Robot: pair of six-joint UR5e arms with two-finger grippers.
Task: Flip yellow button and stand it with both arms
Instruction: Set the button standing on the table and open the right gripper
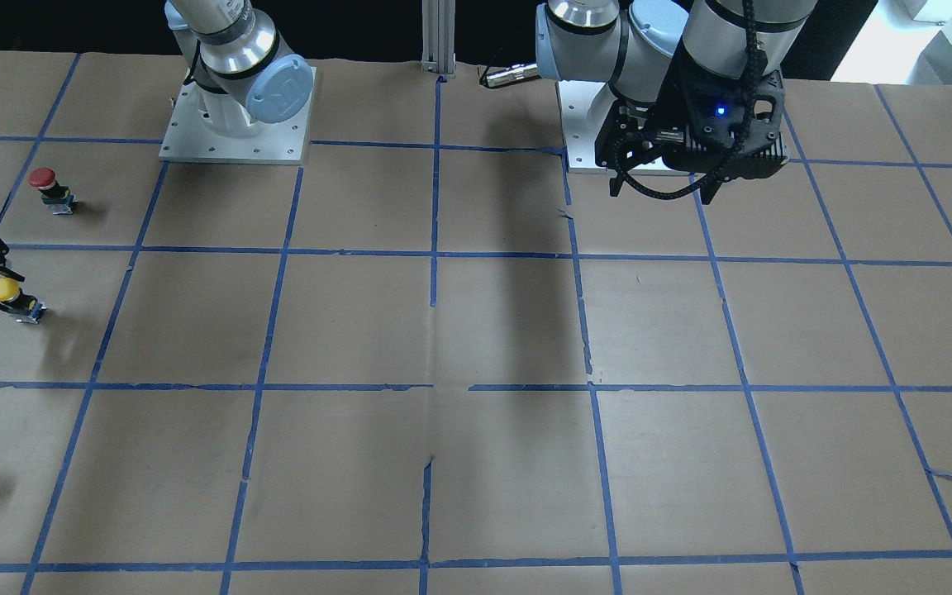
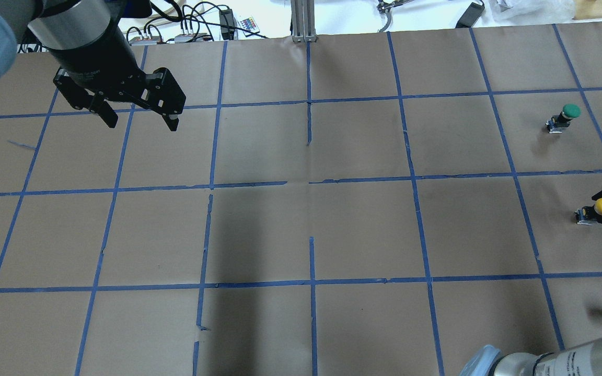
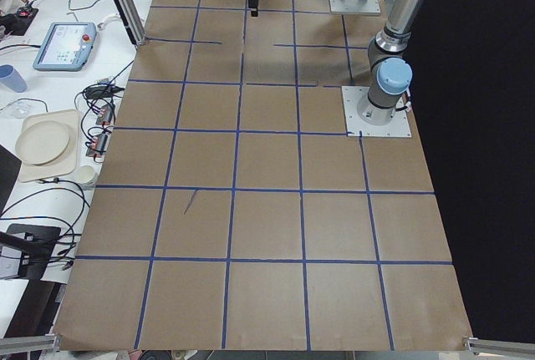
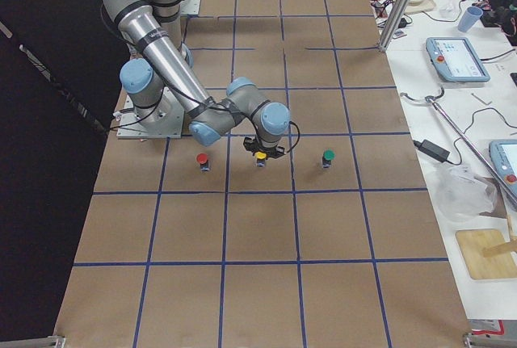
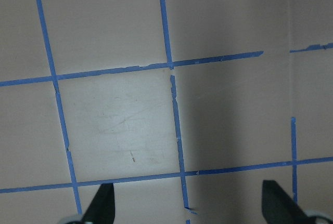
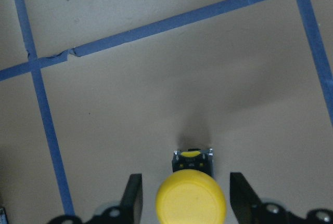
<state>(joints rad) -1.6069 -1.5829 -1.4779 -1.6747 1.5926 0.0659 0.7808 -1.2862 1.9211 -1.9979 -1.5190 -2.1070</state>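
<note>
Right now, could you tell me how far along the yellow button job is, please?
Done: the small yellow-capped push button is set standing on the brown paper-covered table. In hand: the right hand straddles its cap, fingers open. Remaining: only drawing the right hand away; the open left hand hovers far across the table.

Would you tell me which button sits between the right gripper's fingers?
The yellow button, mid-row; the red button and green button flanking it stand free.
</note>
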